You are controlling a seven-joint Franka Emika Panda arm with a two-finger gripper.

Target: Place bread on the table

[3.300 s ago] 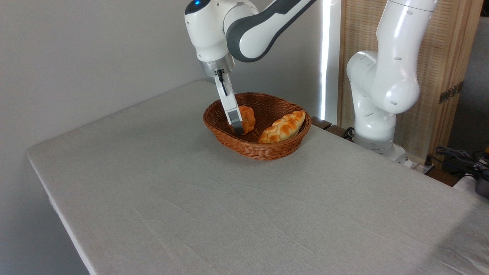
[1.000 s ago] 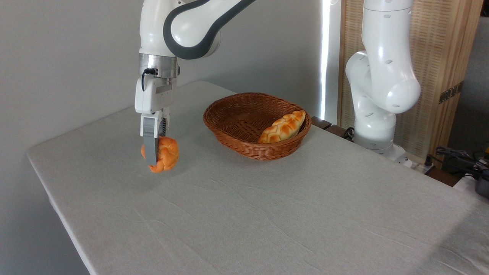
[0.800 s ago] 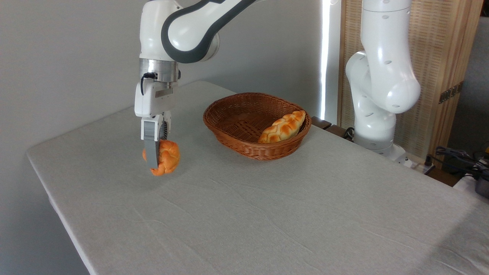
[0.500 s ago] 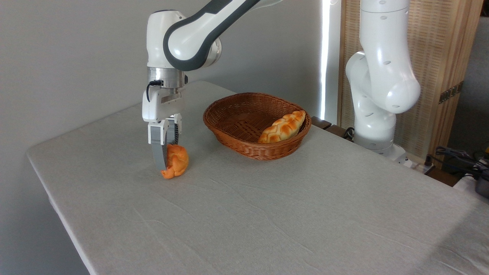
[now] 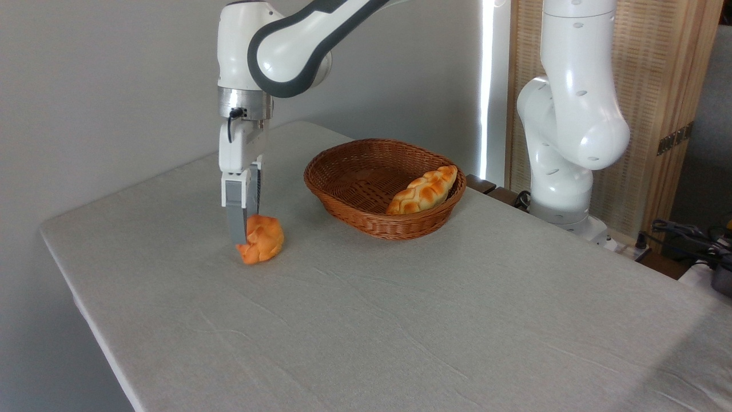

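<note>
- Left of the basket (image 5: 384, 186), the bun (image 5: 262, 238) sits low on the surface (image 5: 366, 320), its underside looking as if it touches the cloth, though contact cannot be made out for sure.
- Around it the hand (image 5: 242, 234) hangs straight down; one grey finger (image 5: 235, 220) covers the bun's left side, and the other is hidden behind, but the hand is wide open, not closed on the bun.
- By its look the bun is light and soft: lumpy, knotted top, paler base, a shape that would give under a squeeze rather than crack.
- Its glossy crust may be a little slick, so a hold across the widest middle, on two opposite lumps, seems safest; pinching one knob alone could let it twist.
- Being round, it may roll or tip when let go, so it should be let go only once it rests flat.
- Covering the surface is a pale grey cloth with slight wrinkles, which should give some grip and stop the bun sliding.
- Plenty of bare cloth lies toward the front and right, well apart from anything else.
- Inside the basket a longer braided loaf (image 5: 423, 190) leans against the right wall; it is well clear of the bun.
- Behind stand a plain grey wall, a wooden screen (image 5: 652, 103) and the arm's white base (image 5: 563, 171) at the far edge.
</note>
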